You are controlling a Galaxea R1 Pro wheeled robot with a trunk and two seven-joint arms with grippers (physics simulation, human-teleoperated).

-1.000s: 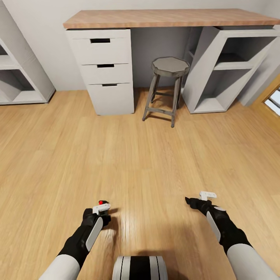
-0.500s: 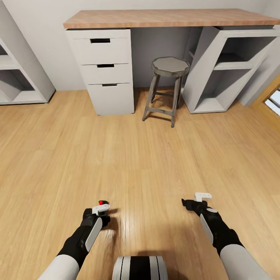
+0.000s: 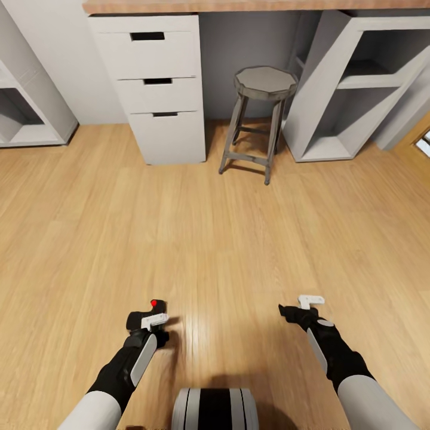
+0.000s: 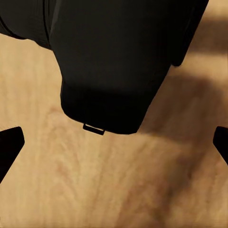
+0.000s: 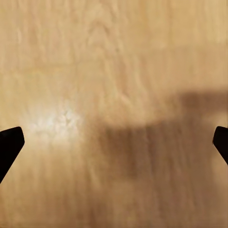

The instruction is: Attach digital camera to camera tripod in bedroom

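Observation:
The digital camera (image 3: 138, 320), black with a small red button on top, lies on the wood floor just beyond my left gripper (image 3: 152, 320), left of my base. In the left wrist view its dark body (image 4: 114, 61) shows close to the lens, with the black fingertips (image 4: 9, 147) wide at either side. I take the left gripper (image 4: 114, 142) as open and empty. My right gripper (image 3: 307, 302) hovers over bare floor at the lower right, open, with nothing between its fingers (image 5: 10, 142). The camera tripod is out of view.
Ahead stands a wood-topped desk with a white drawer unit (image 3: 161, 89) and an open white shelf leg (image 3: 358, 89). A grey stool (image 3: 263, 83) stands between them. White cube shelving (image 3: 24, 113) is at the far left. Open plank floor (image 3: 227, 227) lies in between.
The whole head view has shifted, so the desk and stool sit higher in the picture. My right gripper moved slightly left. The camera stays on the floor by the left gripper.

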